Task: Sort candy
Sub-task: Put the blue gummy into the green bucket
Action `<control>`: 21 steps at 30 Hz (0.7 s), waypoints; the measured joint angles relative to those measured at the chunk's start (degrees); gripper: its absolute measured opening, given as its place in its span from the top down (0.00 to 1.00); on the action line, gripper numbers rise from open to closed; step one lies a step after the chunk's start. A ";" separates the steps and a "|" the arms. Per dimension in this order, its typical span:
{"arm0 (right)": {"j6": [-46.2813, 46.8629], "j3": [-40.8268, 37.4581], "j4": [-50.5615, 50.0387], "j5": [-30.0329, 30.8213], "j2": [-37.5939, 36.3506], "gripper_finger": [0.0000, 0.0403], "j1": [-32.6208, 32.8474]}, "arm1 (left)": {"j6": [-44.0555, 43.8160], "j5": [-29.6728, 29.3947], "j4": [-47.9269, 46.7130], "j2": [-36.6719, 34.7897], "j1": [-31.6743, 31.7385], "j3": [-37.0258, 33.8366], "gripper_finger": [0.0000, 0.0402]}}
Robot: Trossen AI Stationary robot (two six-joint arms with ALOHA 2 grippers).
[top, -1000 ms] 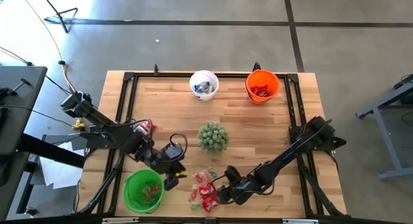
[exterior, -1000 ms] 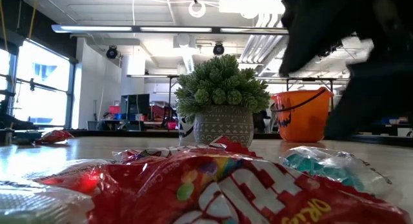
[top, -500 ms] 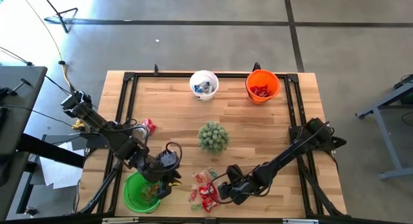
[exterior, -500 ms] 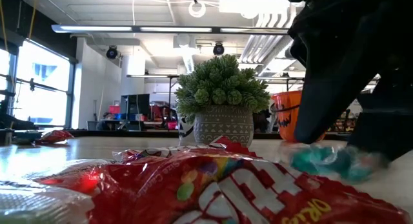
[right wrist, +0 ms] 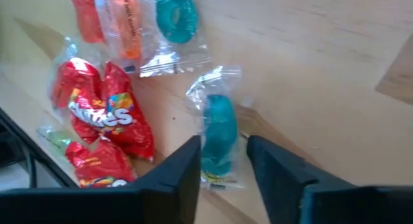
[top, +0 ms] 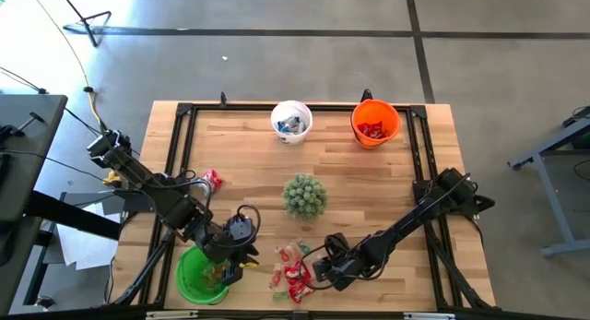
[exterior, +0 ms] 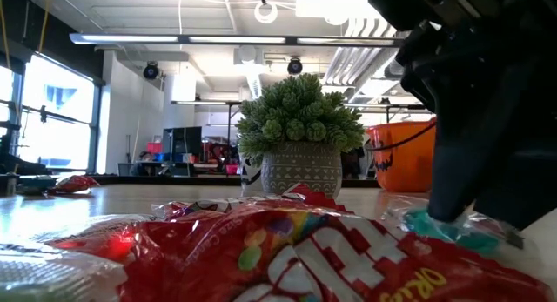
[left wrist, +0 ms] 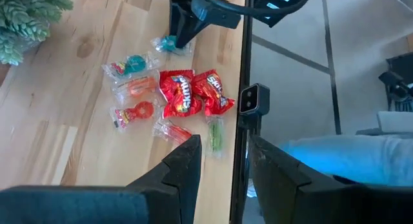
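Note:
Candy lies in a pile near the table's front edge: red packets, orange pieces and teal pieces in clear wrappers. My right gripper is lowered over the pile's right side. Its fingers stand on either side of one teal candy, which lies flat on the wood. In the low view the right gripper is down on that candy. My left gripper hangs open and empty over the right rim of the green bucket. One more red packet lies at the left. My right gripper has its fingers on either side of the teal candy's nearer end, slanting down from above and from the table's right. Whether the fingers touch the wrapper I cannot tell. The candy rests flat on the table.
A potted green plant stands mid-table, just behind the pile. A white bucket and an orange bucket stand at the far edge, both with candy inside. A black frame runs along the table's edges.
My left gripper has swung toward the table's left and near edge, from beside the green bucket to above its rim, and then kept still. My right gripper has tipped further downward and sunk onto the teal candy, whose wrapper has shifted a little.

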 joint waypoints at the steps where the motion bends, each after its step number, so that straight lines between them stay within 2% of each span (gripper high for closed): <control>1: -0.02 0.00 -0.13 -0.02 0.00 0.71 0.00 | 0.35 0.00 0.01 0.00 0.00 0.00 0.71; 8: -1.46 -0.02 -0.44 -0.22 0.00 0.97 0.00 | 0.48 -0.02 0.00 0.00 0.02 0.00 0.71; 17: -3.65 -0.19 4.28 -1.25 -0.76 0.99 0.02 | 0.46 -0.02 0.00 0.00 0.01 0.00 0.71; 21: -8.08 -0.17 6.83 1.70 -3.83 0.99 0.04 | 2.00 -0.02 0.03 0.00 0.02 0.00 0.71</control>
